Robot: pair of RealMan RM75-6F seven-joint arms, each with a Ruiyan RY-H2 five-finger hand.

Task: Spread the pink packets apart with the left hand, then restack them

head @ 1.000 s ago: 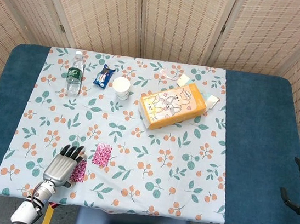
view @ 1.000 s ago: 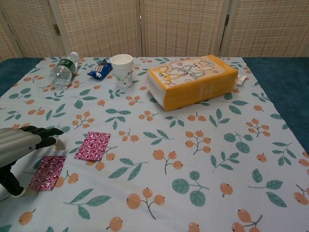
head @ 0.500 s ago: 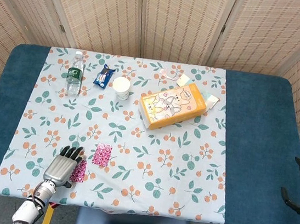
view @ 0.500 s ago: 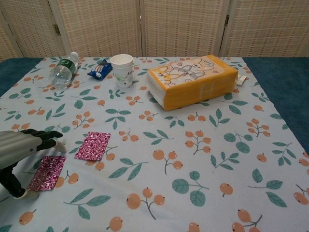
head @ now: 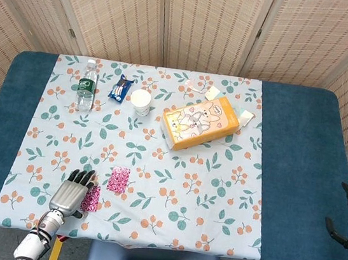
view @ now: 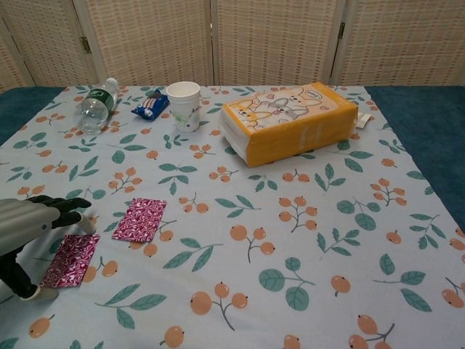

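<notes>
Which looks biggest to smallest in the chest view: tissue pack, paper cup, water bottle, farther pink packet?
1. tissue pack, clearly largest.
2. farther pink packet, though nearness to the camera inflates it.
3. water bottle and paper cup look about alike; I won't rank them.

No lettering can be read on the bottle (head: 87, 84) label or tissue pack (view: 288, 121) (print too small).
</notes>
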